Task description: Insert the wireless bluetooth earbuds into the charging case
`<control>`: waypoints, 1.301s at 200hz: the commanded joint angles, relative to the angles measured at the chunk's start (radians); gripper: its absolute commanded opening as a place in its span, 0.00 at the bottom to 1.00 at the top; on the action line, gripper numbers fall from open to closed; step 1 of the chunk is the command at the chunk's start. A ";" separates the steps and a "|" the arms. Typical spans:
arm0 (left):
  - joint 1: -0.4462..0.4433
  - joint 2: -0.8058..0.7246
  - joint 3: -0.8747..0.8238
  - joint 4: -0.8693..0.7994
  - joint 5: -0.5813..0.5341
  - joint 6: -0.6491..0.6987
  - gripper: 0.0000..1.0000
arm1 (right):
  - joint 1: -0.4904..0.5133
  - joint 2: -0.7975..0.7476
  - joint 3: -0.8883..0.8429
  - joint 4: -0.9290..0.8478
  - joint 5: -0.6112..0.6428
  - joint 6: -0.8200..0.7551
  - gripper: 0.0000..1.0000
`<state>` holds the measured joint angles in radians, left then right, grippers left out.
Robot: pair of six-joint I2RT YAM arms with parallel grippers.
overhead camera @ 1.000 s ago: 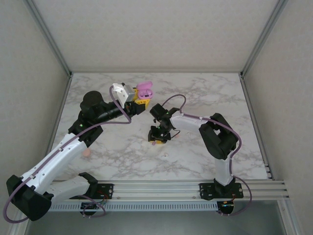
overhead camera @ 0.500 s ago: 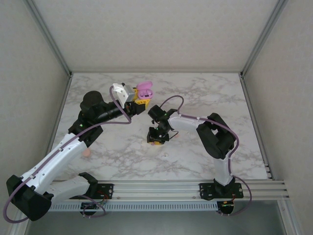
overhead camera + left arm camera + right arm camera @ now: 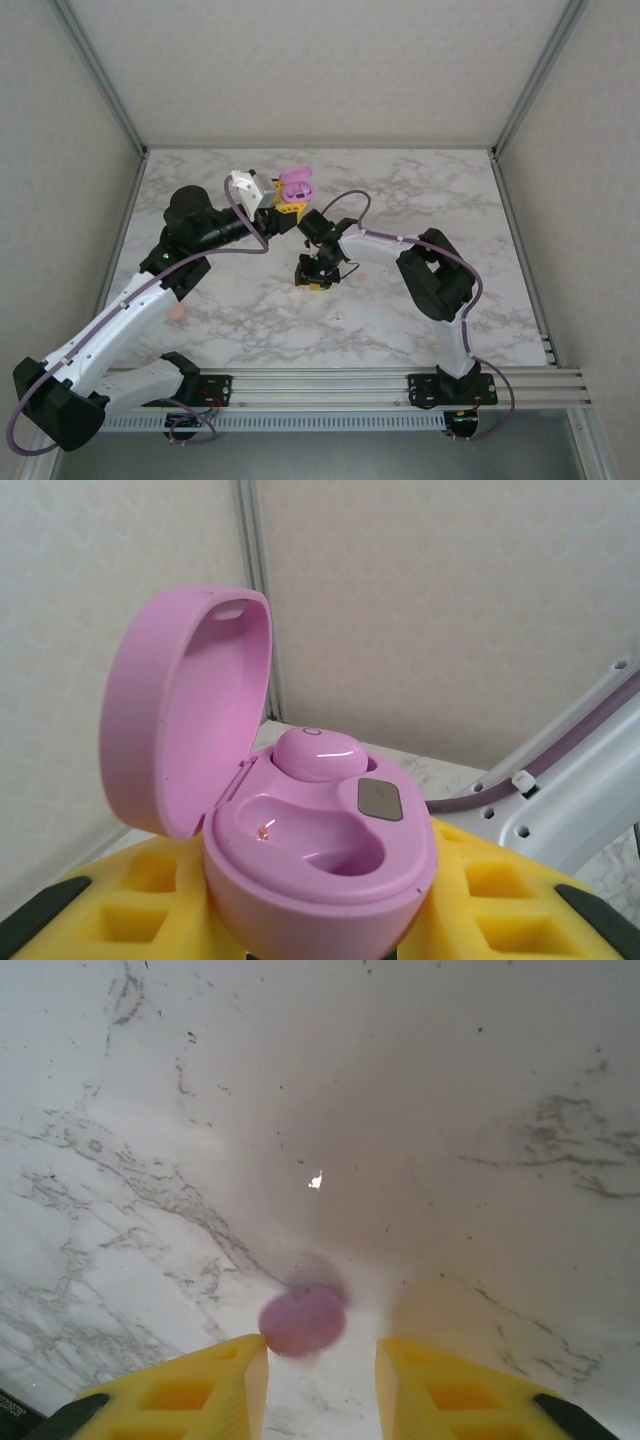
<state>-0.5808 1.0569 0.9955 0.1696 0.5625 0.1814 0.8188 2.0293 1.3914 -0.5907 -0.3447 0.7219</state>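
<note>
The charging case (image 3: 320, 840) is pink-purple, and its lid (image 3: 180, 710) stands open. My left gripper (image 3: 330, 925) is shut on it, one yellow finger (image 3: 120, 900) at each side, holding it above the table at the back middle (image 3: 295, 184). One purple earbud (image 3: 318, 753) sits in the case's far socket, while the near socket (image 3: 330, 845) is hollow. My right gripper (image 3: 322, 1360) hangs low over the marble with its jaws apart. A blurred purple earbud (image 3: 303, 1320) lies on the table just beyond its fingertips, in line with the gap between them.
A peach-pink blob (image 3: 177, 311) lies on the marble table (image 3: 430, 200) beside my left arm. A tiny white speck (image 3: 340, 317) sits near the front middle. Metal frame posts and plain walls close in the table on three sides.
My right gripper has shifted left and a little away from the front edge, closer to the held case. My left arm and the case have stayed put.
</note>
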 commanded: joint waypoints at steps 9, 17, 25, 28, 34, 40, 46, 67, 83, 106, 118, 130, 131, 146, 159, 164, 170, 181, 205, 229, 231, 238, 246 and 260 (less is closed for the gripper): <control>-0.008 -0.002 0.038 -0.004 -0.004 0.012 0.29 | 0.014 0.027 0.044 -0.043 0.015 -0.008 0.35; -0.008 -0.004 0.037 -0.005 -0.006 0.013 0.29 | 0.016 0.031 0.056 -0.050 0.015 -0.009 0.35; -0.008 -0.006 0.038 -0.005 -0.007 0.014 0.29 | 0.018 0.035 0.065 -0.053 0.020 -0.009 0.36; -0.008 -0.006 0.036 -0.004 -0.008 0.015 0.29 | 0.020 0.037 0.068 -0.055 0.020 -0.009 0.36; -0.008 -0.007 0.035 -0.004 -0.009 0.015 0.29 | 0.022 0.042 0.077 -0.057 0.021 -0.008 0.36; -0.008 -0.008 0.035 -0.005 -0.010 0.017 0.29 | 0.023 0.046 0.083 -0.063 0.022 -0.008 0.36; -0.008 -0.008 0.035 -0.005 -0.010 0.018 0.29 | 0.026 0.053 0.093 -0.073 0.029 -0.007 0.36; -0.009 -0.009 0.037 -0.011 -0.010 0.023 0.29 | 0.031 0.071 0.115 -0.089 0.048 -0.001 0.36; -0.008 -0.009 0.037 -0.012 -0.010 0.025 0.29 | 0.036 0.076 0.124 -0.086 0.050 -0.001 0.35; -0.008 -0.007 0.037 -0.013 -0.010 0.029 0.29 | 0.046 0.093 0.150 -0.110 0.073 -0.007 0.35; -0.009 -0.007 0.037 -0.013 -0.010 0.029 0.29 | 0.050 0.101 0.160 -0.118 0.083 -0.013 0.34; -0.008 -0.005 0.037 -0.012 -0.009 0.029 0.29 | 0.056 0.110 0.174 -0.139 0.108 -0.020 0.33; -0.008 -0.005 0.037 -0.012 -0.009 0.029 0.29 | 0.057 0.109 0.175 -0.141 0.109 -0.022 0.33; -0.009 -0.005 0.037 -0.012 -0.010 0.029 0.29 | 0.063 0.120 0.191 -0.159 0.131 -0.033 0.32; -0.008 -0.005 0.037 -0.012 -0.010 0.029 0.29 | 0.068 0.128 0.206 -0.173 0.143 -0.040 0.32; -0.008 -0.008 0.037 -0.012 -0.010 0.030 0.29 | 0.071 0.131 0.212 -0.177 0.148 -0.044 0.31; -0.008 -0.006 0.036 -0.012 -0.010 0.030 0.29 | 0.075 0.137 0.222 -0.185 0.151 -0.050 0.31; -0.008 -0.006 0.037 -0.012 -0.010 0.027 0.29 | 0.080 0.151 0.245 -0.203 0.156 -0.061 0.30; -0.008 -0.005 0.037 -0.014 -0.011 0.031 0.29 | 0.089 0.172 0.272 -0.226 0.176 -0.068 0.28; -0.008 -0.007 0.037 -0.019 -0.010 0.030 0.29 | 0.095 0.187 0.291 -0.248 0.199 -0.081 0.26; -0.008 -0.007 0.037 -0.019 -0.010 0.031 0.29 | 0.096 0.188 0.294 -0.250 0.200 -0.083 0.26; -0.008 -0.008 0.037 -0.021 -0.010 0.033 0.29 | 0.098 0.193 0.301 -0.258 0.206 -0.089 0.26; -0.008 -0.008 0.037 -0.021 -0.010 0.032 0.29 | 0.102 0.198 0.311 -0.270 0.215 -0.097 0.26; -0.008 -0.008 0.037 -0.021 -0.010 0.031 0.29 | 0.108 0.207 0.330 -0.292 0.226 -0.113 0.26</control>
<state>-0.5808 1.0569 0.9955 0.1516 0.5625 0.2001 0.9016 2.1960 1.6798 -0.8085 -0.1707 0.6464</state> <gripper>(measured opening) 0.361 0.260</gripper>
